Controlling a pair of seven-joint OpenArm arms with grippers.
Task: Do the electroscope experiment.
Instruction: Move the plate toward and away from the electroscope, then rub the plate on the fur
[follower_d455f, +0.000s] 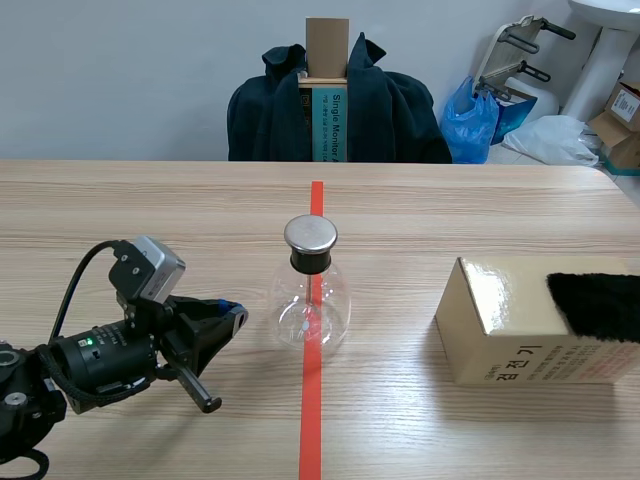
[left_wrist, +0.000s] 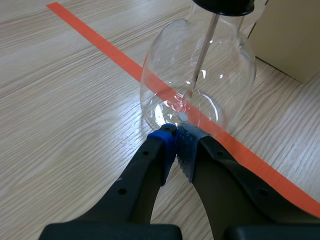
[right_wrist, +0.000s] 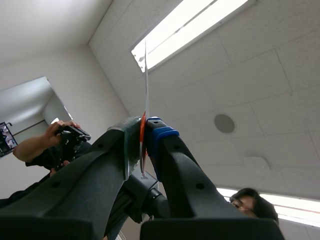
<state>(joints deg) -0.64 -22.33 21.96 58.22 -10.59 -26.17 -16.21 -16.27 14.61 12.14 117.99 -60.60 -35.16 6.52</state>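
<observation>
At the worktop (follower_d455f: 150, 220) centre, on the tape line: one glass electroscope flask (follower_d455f: 311, 295), upright, metal cap, rod vertical. Left fingers (left_wrist: 162, 150): closed on nothing, tips just beside the flask's base, flask directly ahead; evidently the nearer arm. Right fingers (right_wrist: 160, 140): pointed ceilingward, pinching a thin pale strip (right_wrist: 146, 75). Right edge: cardboard box (follower_d455f: 520, 340), black fur (follower_d455f: 600, 305) on top.

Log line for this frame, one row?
left gripper: shut, empty, at flask base | right gripper: pointing up, shut on thin clear strip | black fur: on box
</observation>
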